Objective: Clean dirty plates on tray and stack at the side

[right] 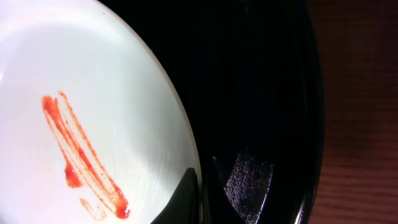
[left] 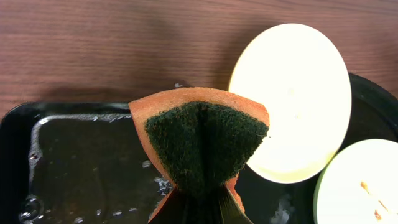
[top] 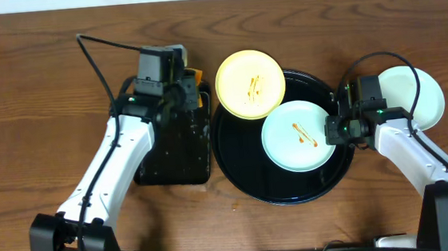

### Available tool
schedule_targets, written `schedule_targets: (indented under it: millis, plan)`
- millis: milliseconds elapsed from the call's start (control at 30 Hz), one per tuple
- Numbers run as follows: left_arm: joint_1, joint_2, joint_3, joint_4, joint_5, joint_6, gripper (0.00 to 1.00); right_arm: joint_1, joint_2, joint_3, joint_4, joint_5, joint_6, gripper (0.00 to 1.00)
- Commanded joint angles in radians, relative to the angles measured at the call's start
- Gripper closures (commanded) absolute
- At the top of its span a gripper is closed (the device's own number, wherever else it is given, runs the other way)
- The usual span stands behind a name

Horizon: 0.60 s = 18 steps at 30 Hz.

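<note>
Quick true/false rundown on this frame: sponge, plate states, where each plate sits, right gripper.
1. The left gripper holds a sponge. True.
2. The yellow plate is clean. False: an orange streak crosses its middle.
3. All three plates lie in the round tray. False: a pale plate sits on the table, right of the tray.
4. The mint plate in the tray carries sauce streaks. True.
5. The right gripper is at the yellow plate. False: it is at the mint plate's right edge.
</note>
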Motion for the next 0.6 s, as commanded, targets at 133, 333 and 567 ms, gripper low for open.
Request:
schedule_targets:
  millis: [133,333,567]
  plan:
    - [-0.052,-0.013,0.020,0.004,-0.132,0.006,0.93,-0.003,0.010,0.010,-0.002,0.024,-0.021,0.99]
    - [-0.052,-0.013,0.020,0.005,-0.166,0.006,0.93,-0.003,0.010,0.010,-0.003,0.024,-0.021,0.99]
    - [-0.053,-0.013,0.020,0.009,-0.185,0.005,0.92,-0.003,0.010,0.010,-0.003,0.021,-0.021,0.99]
